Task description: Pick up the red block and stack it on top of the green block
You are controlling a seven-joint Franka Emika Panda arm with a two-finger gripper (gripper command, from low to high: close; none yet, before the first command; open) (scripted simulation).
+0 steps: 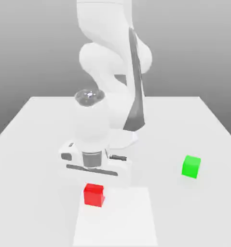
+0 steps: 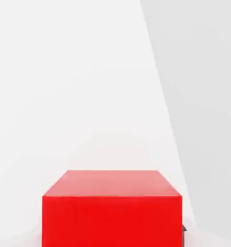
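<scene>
Exterior view: surface point(image 1: 35, 144), white, bearing all. Tool point(image 1: 94, 179), lowered over the red block point(image 1: 94, 195), fingers pressed together on it; block on the surface beneath the tool. Green block point(image 1: 191, 166), well apart to the exterior view's right of the tool, bare-topped. Grasp judged made; lift, carry, stacking remain.

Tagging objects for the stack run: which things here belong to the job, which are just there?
Job:
- red block, right below the gripper
- green block, apart on the exterior view's right
- gripper, shut per the recording

Just there:
- white table
- lighter patch on the table under the red block
</scene>
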